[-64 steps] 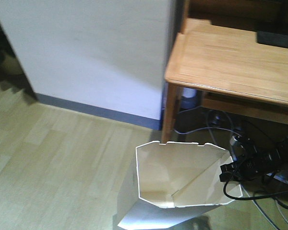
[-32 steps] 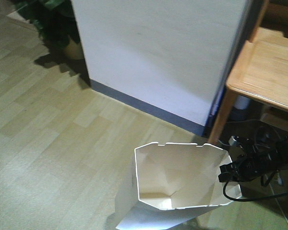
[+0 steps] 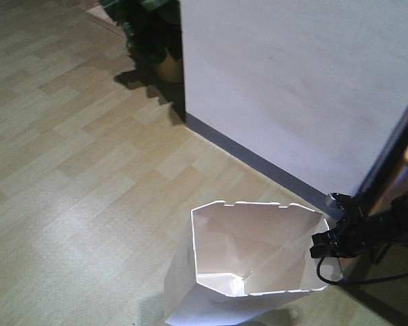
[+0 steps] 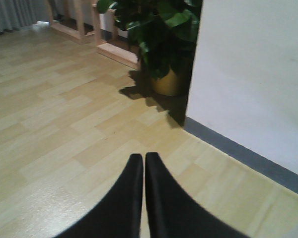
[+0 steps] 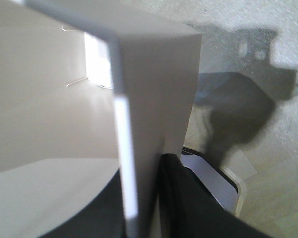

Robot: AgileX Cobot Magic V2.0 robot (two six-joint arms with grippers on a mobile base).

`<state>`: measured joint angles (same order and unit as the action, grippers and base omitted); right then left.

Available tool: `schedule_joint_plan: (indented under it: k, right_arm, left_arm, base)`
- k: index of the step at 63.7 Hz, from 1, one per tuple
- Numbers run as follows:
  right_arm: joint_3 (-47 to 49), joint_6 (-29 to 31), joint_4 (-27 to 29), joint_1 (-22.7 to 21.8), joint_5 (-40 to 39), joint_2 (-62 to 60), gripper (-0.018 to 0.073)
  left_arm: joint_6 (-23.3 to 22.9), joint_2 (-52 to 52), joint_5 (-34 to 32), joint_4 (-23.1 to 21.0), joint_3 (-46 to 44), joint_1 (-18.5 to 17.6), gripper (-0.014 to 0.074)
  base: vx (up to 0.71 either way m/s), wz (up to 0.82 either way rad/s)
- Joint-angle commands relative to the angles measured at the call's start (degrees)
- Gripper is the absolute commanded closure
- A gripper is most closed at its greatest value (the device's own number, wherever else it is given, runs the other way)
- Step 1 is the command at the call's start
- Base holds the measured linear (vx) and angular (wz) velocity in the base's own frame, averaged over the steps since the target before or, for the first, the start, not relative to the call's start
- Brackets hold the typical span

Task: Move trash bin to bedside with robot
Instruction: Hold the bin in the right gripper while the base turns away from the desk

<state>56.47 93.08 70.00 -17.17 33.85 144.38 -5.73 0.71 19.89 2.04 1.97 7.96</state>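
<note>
Front cam: trash bin white, thin-walled, angular notched rim, narrower base; upright nr white wall; right gripper at its R rim.
L wrist: left gripper tips pressed together, nothing btwn, above wood floor.
R wrist: right gripper pinching bin's wall, one finger inside, one outside.

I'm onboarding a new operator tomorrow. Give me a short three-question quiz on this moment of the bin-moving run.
1. True or false: the right gripper is clamped on the trash bin at its rim.
2. The left gripper is: A) open, B) shut and empty, C) holding a cup.
3. Fill in: at the corner of the white wall stands a potted ____.
Key: 1 true; 2 B; 3 plant.
</note>
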Motion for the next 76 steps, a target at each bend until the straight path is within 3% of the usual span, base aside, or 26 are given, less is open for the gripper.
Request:
schedule_joint_plan:
  k: [1, 76]
  right_arm:
    - [0.20, -0.16, 1.98, -0.10, 14.09, -4.43, 0.0564]
    - [0.20, -0.16, 1.98, -0.10, 14.09, -4.43, 0.0564]
  left_arm:
    - [-0.25, 0.81, -3.76, -0.13, 0.19, -0.17, 0.0603]
    - [-0.25, 0.81, -3.76, -0.13, 0.19, -0.17, 0.0603]
  base:
    - [0.11, 0.39]
    - [0.15, 0.55]
